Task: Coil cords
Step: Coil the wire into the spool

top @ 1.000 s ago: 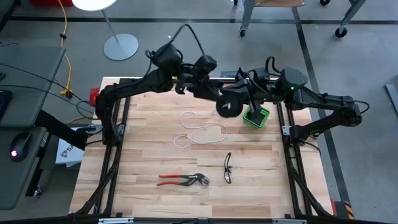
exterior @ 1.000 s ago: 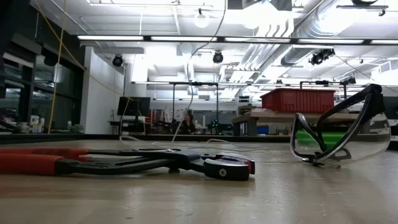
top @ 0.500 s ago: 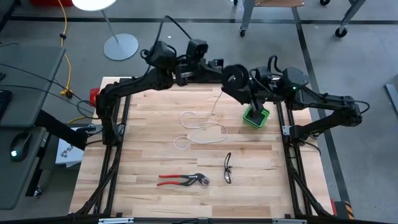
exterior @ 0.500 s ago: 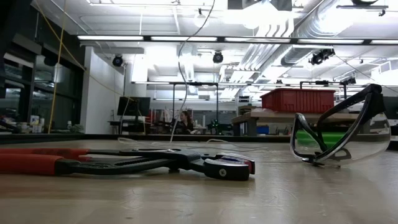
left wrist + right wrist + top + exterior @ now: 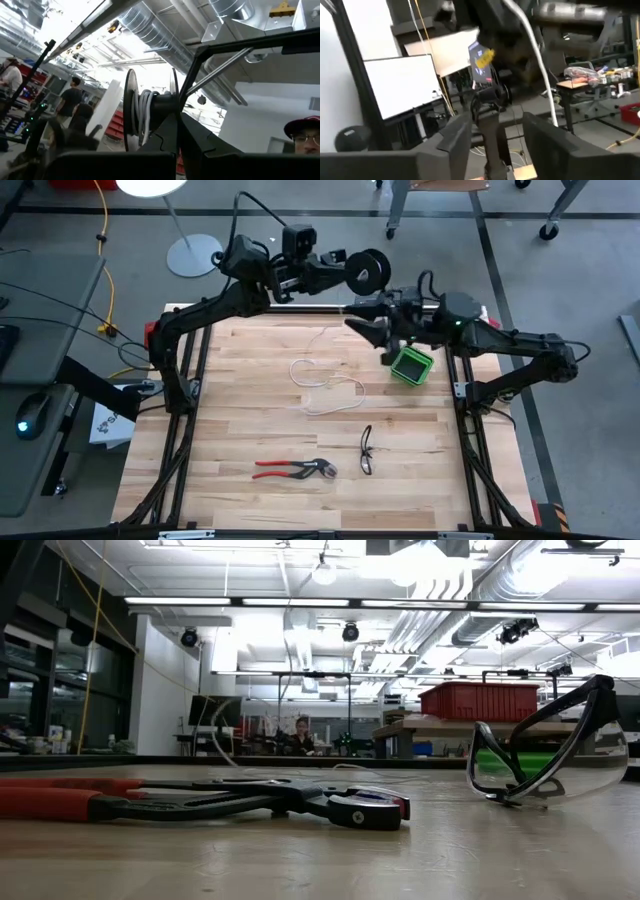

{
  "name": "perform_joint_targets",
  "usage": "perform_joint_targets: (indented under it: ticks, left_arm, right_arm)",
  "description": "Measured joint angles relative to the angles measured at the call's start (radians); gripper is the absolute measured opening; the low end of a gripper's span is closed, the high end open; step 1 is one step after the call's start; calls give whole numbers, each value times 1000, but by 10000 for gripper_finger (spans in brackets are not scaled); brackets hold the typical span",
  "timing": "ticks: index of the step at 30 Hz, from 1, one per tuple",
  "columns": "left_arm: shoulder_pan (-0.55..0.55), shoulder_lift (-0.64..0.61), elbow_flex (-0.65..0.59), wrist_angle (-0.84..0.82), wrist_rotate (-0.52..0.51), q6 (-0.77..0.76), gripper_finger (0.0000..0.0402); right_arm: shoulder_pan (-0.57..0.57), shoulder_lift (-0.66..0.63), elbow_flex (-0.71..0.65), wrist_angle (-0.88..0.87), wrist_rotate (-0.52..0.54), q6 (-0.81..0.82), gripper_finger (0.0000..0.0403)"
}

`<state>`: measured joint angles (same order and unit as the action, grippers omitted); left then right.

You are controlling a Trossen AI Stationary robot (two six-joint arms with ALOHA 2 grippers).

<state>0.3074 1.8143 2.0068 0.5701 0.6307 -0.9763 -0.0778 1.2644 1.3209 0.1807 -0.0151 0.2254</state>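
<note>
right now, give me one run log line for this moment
left gripper: shut on spool, raised at table's back edge | right gripper: open, empty, below spool | cord: mostly loose on table

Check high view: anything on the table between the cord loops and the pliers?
Nothing: bare wood between the white cord and the pliers; safety glasses lie off to the side.

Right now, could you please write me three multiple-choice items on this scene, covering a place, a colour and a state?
1. Where is the black spool?
A. beside the pliers
B. raised at the table's far edge, in the left gripper
C. inside the box

2. What colour is the small box?
A. green
B. red
C. blue

3. How does the white cord lie?
A. fully wound
B. partly wound, loose loops on the table
C. tied to the safety glasses

Answers: 1 B, the high view shows it held up there. 2 A, green sides. 3 B, turns sit on the spool, loops remain.
</note>
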Motion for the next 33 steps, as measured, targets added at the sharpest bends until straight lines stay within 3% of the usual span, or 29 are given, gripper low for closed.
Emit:
perform_joint_targets:
  ticks: [5, 24, 30, 33]
  left_arm:
    - [-5, -1, 0, 1, -19, 1, 0]
    - [-16, -1, 0, 4, -14, -8, 0]
    - [-21, -1, 0, 4, -19, -5, 0]
    - [-27, -1, 0, 1, -34, 15, 0]
  right_arm:
    - [0, 39, 0, 12, 36, -70, 192]
    - [71, 37, 0, 93, 69, -300, 193]
    - [120, 5, 1, 76, 284, -423, 193]
    - [113, 5, 1, 48, 300, -403, 193]
